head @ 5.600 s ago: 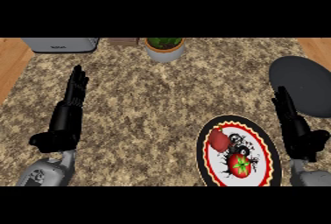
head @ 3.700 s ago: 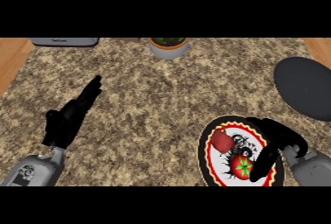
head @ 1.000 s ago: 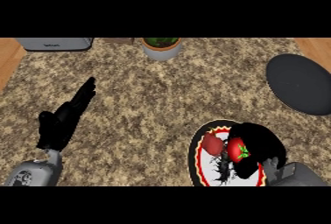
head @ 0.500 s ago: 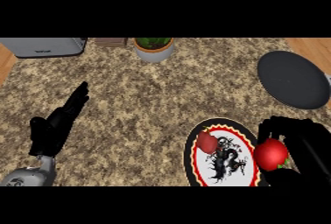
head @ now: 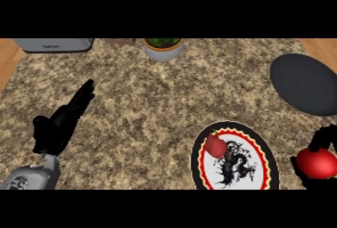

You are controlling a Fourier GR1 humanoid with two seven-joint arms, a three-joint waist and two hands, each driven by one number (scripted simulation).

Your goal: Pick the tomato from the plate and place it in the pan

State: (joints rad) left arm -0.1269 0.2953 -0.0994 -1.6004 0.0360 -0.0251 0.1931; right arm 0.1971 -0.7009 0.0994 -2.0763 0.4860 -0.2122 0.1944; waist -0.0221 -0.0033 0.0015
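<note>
Curling round the tomato point(head: 318, 163), the right hand point(head: 322, 139) is half cut off; left hand point(head: 63, 122) lies open.

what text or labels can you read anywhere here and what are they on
Grey appliance at the counter's back left: a short dark mark on its front, too small and blurred to read.
Plate: a black and red drawn figure, no letters that can be made out.
Nothing else carries text.
</note>
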